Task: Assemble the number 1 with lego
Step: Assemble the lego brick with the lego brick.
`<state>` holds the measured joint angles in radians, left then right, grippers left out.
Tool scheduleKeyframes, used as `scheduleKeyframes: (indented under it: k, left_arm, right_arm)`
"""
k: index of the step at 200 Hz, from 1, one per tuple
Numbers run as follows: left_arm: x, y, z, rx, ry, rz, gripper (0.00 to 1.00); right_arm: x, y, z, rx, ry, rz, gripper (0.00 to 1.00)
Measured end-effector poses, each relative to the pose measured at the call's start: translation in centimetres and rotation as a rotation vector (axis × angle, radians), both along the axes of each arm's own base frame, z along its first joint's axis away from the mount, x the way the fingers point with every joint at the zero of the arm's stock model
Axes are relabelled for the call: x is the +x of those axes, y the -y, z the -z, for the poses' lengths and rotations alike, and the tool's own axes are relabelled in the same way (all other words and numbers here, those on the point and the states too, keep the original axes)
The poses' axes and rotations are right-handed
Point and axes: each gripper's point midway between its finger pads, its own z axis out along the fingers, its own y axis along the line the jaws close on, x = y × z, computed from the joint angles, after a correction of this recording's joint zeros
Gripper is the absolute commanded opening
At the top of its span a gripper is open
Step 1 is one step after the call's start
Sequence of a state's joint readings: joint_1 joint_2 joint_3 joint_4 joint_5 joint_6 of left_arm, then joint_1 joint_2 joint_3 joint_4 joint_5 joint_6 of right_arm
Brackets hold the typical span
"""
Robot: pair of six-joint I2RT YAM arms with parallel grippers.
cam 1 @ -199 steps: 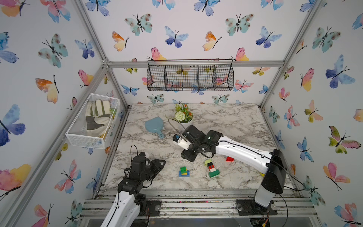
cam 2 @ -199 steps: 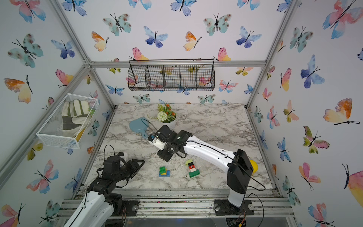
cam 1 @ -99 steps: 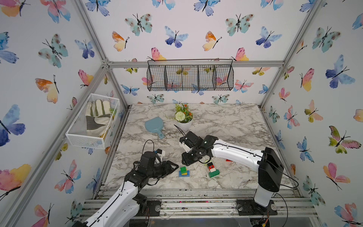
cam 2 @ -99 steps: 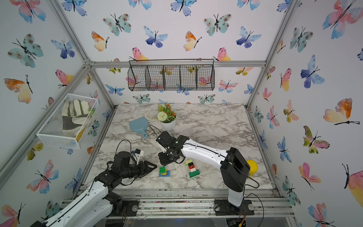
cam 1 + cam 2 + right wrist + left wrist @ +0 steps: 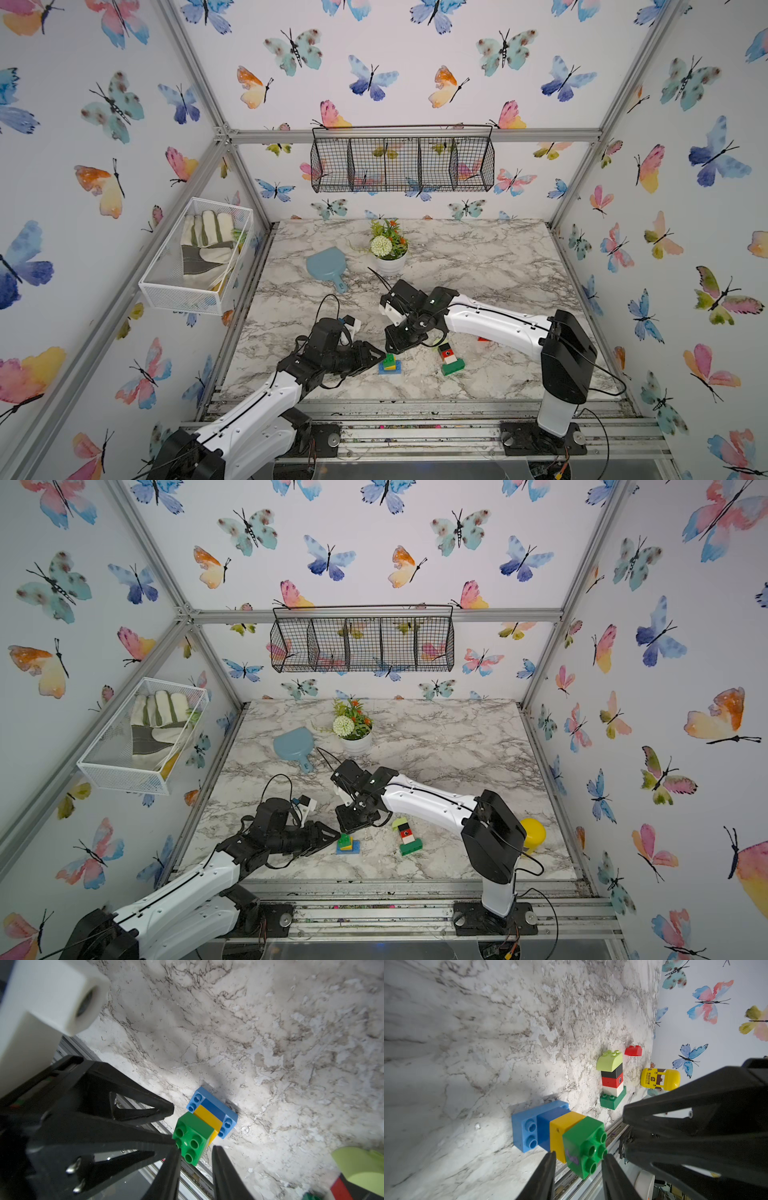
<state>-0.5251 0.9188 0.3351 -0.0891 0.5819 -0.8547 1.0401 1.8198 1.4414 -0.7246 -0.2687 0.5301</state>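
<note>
A lego stack of green on yellow on blue bricks (image 5: 389,364) (image 5: 347,845) stands on a longer blue brick near the table's front. My left gripper (image 5: 379,357) (image 5: 578,1159) reaches it from the left, open, its fingers flanking the green top brick (image 5: 583,1145) with gaps showing. From behind comes my right gripper (image 5: 392,348) (image 5: 196,1153), also open, its tips on either side of that same green brick (image 5: 192,1138). A second lego stack (image 5: 449,358) (image 5: 611,1080), lime, black, red, white and green, lies flat to the right. A loose red brick (image 5: 633,1050) rests beyond it.
A yellow-lidded jar (image 5: 532,833) (image 5: 659,1079) lies at the right edge behind the right arm. A blue dustpan (image 5: 326,266) and a white flower pot (image 5: 388,259) sit further back. The metal rail (image 5: 415,409) runs just past the front edge.
The left arm has swung in from the front left to the green-topped stack. The right gripper has come down and forward to the same stack. Both pairs of jaws have narrowed.
</note>
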Motion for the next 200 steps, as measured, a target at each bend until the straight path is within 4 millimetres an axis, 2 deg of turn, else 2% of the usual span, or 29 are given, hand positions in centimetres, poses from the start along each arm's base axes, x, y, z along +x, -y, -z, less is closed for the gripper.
scheduleKeyframes:
  k: [73,134,173,200]
  left_arm:
    - [0.1,0.1,0.1,0.000,0.000,0.001,0.36]
    - [0.2,0.1,0.3,0.003,-0.005,0.002,0.34]
    - [0.2,0.2,0.2,0.001,0.000,0.002,0.33]
    - [0.2,0.2,0.2,0.000,0.002,0.003,0.33]
  right_arm:
    - [-1.1,0.8,1.3,-0.022,-0.050,-0.012,0.25]
    - [-1.6,0.9,1.6,-0.023,-0.074,-0.019,0.24]
    - [-1.6,0.9,1.6,-0.023,-0.074,-0.018,0.31]
    - [-1.3,0.8,1.4,-0.020,-0.060,-0.015,0.33]
